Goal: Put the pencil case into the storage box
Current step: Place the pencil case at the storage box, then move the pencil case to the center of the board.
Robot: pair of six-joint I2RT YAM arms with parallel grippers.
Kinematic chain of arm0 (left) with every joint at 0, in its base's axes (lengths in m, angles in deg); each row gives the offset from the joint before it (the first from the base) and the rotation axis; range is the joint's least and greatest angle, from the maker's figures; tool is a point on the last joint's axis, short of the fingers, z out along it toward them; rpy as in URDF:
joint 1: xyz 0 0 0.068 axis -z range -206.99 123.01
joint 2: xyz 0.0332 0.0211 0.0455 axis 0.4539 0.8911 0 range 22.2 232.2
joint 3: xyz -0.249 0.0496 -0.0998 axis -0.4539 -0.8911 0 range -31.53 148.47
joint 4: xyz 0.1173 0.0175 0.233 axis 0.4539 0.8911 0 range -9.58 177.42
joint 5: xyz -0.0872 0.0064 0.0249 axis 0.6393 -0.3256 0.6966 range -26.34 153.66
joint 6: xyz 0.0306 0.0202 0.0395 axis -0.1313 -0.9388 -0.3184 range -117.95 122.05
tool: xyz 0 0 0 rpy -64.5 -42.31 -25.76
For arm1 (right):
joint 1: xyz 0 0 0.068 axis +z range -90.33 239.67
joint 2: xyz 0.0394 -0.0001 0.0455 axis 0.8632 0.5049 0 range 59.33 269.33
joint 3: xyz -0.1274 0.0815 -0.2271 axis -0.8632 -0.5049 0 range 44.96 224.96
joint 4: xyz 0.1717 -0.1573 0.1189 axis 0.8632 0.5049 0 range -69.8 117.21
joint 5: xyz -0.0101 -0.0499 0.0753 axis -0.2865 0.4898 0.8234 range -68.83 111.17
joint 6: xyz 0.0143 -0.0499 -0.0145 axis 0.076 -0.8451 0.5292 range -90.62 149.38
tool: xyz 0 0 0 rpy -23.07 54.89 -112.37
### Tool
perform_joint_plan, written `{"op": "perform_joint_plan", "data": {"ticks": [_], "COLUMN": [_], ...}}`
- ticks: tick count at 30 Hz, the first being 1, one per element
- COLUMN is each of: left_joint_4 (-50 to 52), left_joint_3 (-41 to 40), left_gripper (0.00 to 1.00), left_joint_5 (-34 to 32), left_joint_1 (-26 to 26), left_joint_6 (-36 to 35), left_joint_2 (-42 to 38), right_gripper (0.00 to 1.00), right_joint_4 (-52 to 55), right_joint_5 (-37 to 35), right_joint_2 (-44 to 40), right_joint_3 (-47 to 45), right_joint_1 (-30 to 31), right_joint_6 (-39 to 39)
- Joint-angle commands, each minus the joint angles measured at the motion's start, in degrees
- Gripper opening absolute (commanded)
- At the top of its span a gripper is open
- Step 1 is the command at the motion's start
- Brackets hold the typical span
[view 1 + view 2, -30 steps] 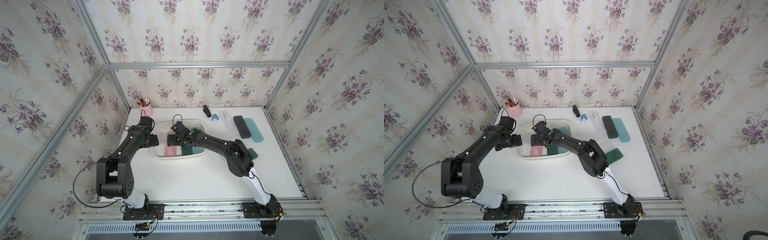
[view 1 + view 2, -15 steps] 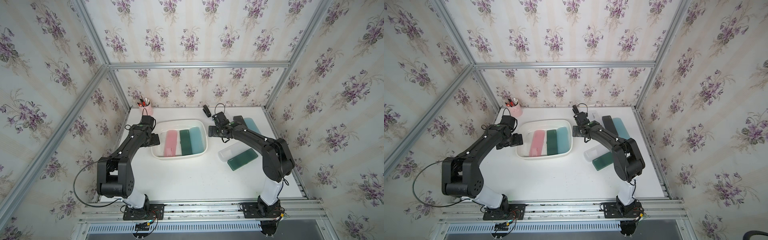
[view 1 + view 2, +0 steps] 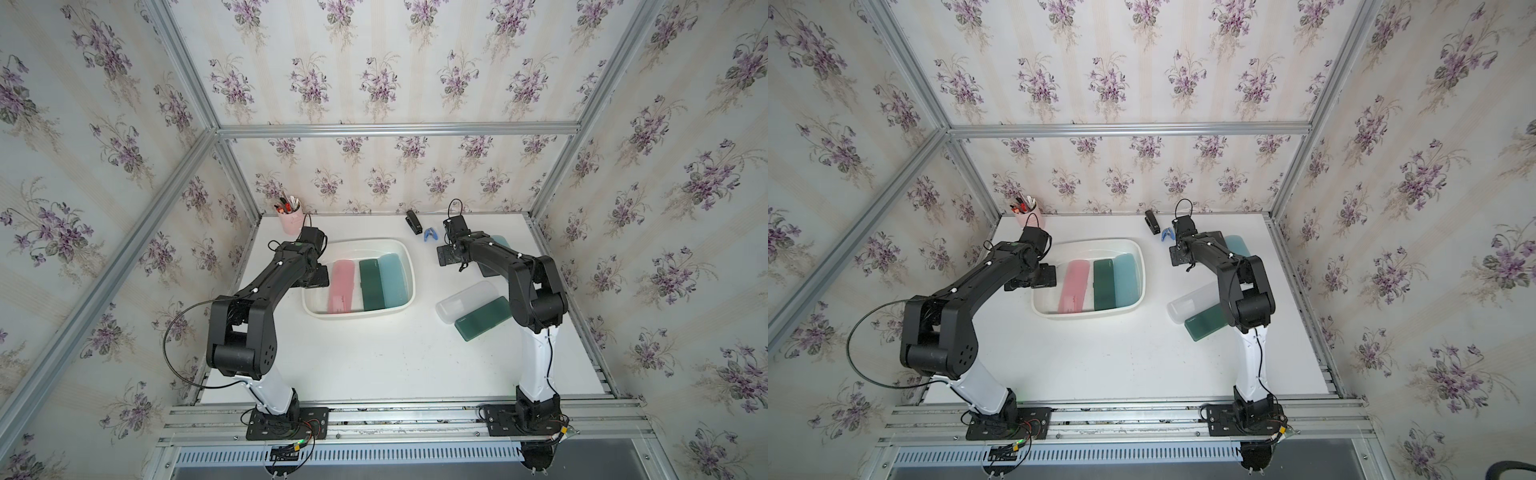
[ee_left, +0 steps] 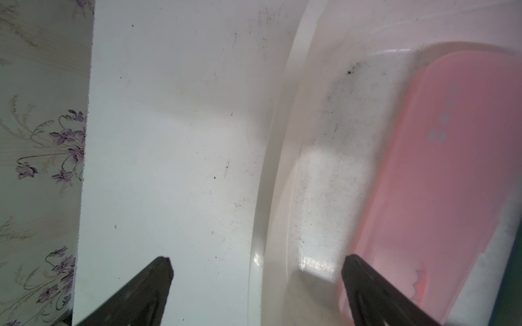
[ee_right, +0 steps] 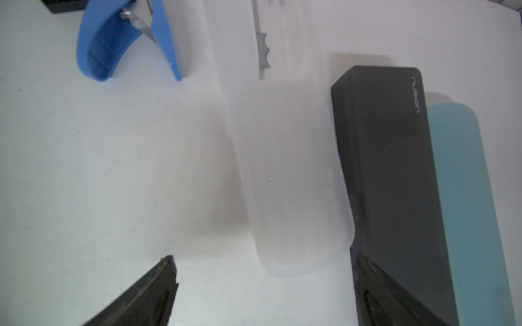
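The white storage box [image 3: 358, 315] holds a pink pencil case [image 3: 341, 286], a dark green one [image 3: 371, 284] and a teal one [image 3: 392, 279] side by side. My left gripper [image 3: 318, 276] is open and straddles the box's left rim [image 4: 271, 197], with the pink case [image 4: 452, 169] beside one finger. My right gripper [image 3: 449, 257] hangs open and empty over the back right of the table. Ahead of it lie a translucent case [image 5: 291, 183], a black case [image 5: 389, 169] and a teal case [image 5: 466, 197]. Nearer the front lie another translucent case [image 3: 461, 300] and a dark green case [image 3: 482, 319].
A pink pen cup [image 3: 291, 220] stands at the back left corner. A black stapler [image 3: 412, 222] and a blue clip [image 3: 430, 235] lie near the back wall, the clip [image 5: 127, 42] close to my right gripper. Papered walls and metal frame posts enclose the table.
My right arm has swung out of the storage box to the back right of the table, uncovering the three cases inside. The left arm has moved slightly to the right.
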Motion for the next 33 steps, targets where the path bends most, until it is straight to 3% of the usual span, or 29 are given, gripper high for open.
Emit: {"op": "perform_joint_plan", "data": {"ticks": [1,11,20,33], "left_joint_4": [1.6,2.3,2.3,0.4], "left_joint_3": [0.7,2.0,1.9,-1.4], "left_gripper": [0.99,0.99,0.99,0.99], "left_joint_5": [-2.3,-3.7,-4.2,-2.9], "left_joint_1": [0.0,0.1,0.1,0.1], "left_joint_6": [0.2,0.2,-0.2,-0.3], "left_joint_2": [0.7,2.7,2.6,1.0], "right_gripper": [1.00,0.99,0.89,0.83], "right_joint_4": [-2.4,-3.0,0.0,-3.3], "right_joint_5": [0.6,13.2,18.3,19.5], "right_joint_2": [2.8,8.8,10.6,-7.7], "right_joint_3": [3.4,8.5,8.6,-18.4], "right_joint_1": [-2.7,-5.5,-5.7,-5.3], "right_joint_6": [-4.8,-8.9,-7.1,1.6]}}
